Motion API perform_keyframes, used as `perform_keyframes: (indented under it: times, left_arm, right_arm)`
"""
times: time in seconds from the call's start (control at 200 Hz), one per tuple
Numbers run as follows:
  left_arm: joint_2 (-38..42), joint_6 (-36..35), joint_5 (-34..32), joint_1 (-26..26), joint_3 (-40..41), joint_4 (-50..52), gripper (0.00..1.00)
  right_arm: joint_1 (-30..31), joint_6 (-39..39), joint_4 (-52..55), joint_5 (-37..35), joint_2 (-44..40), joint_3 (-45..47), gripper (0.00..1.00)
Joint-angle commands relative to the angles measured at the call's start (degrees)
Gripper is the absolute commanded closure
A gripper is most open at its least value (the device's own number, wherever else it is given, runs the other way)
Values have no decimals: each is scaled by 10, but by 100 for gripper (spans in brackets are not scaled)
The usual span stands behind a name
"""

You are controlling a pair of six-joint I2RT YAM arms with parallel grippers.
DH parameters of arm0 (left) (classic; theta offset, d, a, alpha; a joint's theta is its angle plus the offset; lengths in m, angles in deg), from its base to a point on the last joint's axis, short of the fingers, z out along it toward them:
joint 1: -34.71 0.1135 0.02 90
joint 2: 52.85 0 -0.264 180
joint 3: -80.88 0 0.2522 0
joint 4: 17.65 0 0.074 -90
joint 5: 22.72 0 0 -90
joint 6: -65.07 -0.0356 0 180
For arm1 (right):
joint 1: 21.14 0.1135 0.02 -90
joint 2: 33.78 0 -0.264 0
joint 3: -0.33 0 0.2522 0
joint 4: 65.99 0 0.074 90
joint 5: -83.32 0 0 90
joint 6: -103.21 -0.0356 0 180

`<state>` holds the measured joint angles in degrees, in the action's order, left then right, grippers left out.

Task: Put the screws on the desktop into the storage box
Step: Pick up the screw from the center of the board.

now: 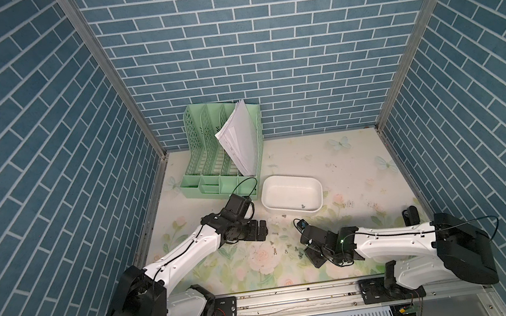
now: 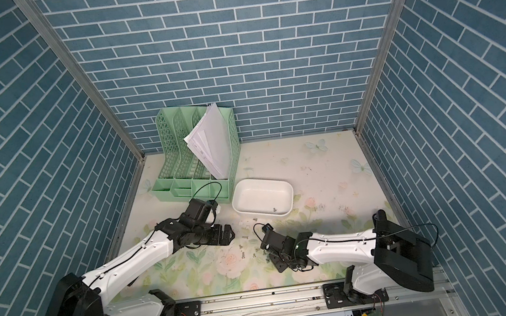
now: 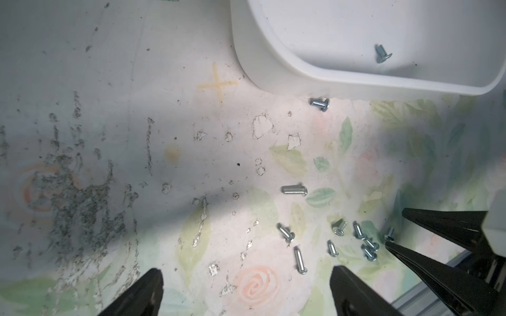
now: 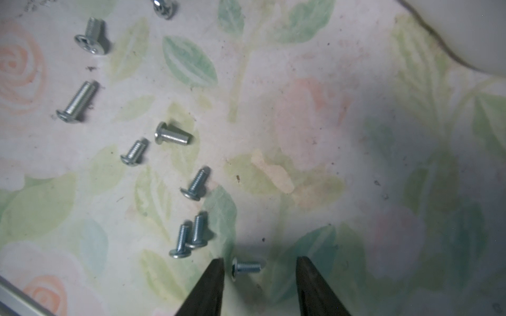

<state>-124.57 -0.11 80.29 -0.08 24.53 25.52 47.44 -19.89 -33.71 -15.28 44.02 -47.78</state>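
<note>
Standing at the front of the bench, I saw the mint-green slotted file rack (image 1: 209, 157) furthest left at the back, with white papers (image 1: 239, 140) leaning in its end bay. Near the rack's front corner the left gripper (image 3: 246, 270) hung low over the desktop (image 1: 344, 160). Its black tapered jaws were spread wide and had nothing between them.

Right of it the screws (image 3: 356, 238) lay loose on the printed roses. They were tiny, bright silver-grey metal pieces with threaded shanks and mostly round domed heads, all on their sides and pointing every way. A flat-headed screw (image 4: 91, 38) showed a cross slot. A longer screw (image 3: 294, 189) lay apart from the cluster, and another one (image 3: 319, 104) sat right against the foot of the storage box (image 1: 291, 211).

That box was shallow, smooth white plastic with rounded corners, just beside the rack. A lone screw (image 1: 303, 205) rested inside it near the front wall.

The desktop itself looked matte and cream, with pale pink blooms and soft green leaves. It was worn in places by dark speckled scuffs (image 3: 76, 197) and flaked patches.

Furthest right, the right gripper (image 4: 260, 260) was down at the surface with its dark pointed jaws partly parted. They straddled a short screw (image 4: 246, 266) that lay flat on the desktop. Its head was just beside one fingertip, with a clear gap to the other, so it was not clamped.
</note>
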Motion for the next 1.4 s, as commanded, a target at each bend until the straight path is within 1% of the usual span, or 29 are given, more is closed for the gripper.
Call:
perform_keyframes:
  times: [0.0, 0.27, 0.41, 0.675, 0.89, 1.11, 1.26, 1.395]
  left_arm:
    - [9, -8, 11, 3, 8, -6, 0]
    - [8, -9, 10, 3, 10, -8, 0]
    - [7, -10, 10, 3, 13, -10, 0]
    - [3, -12, 10, 3, 10, -10, 0]
    - [-2, -14, 11, 3, 6, -9, 0]
    - [-6, -14, 12, 3, 3, -10, 0]
    - [-6, -13, 13, 3, 5, -11, 0]
    - [-7, -10, 15, 3, 8, -15, 0]
  right_arm:
    - [7, -17, -5, -7, 10, -13, 56]
    - [13, -20, -7, -6, 20, -14, 64]
    - [13, -20, -7, -5, 22, -16, 71]
    - [13, -17, -2, -10, 23, -19, 79]
    - [13, -15, 7, -20, 16, -27, 81]
    - [6, -3, 25, -36, 2, -42, 82]
    - [-11, 12, 38, -44, -18, -56, 82]
    - [-43, 37, 48, -50, -38, -74, 82]
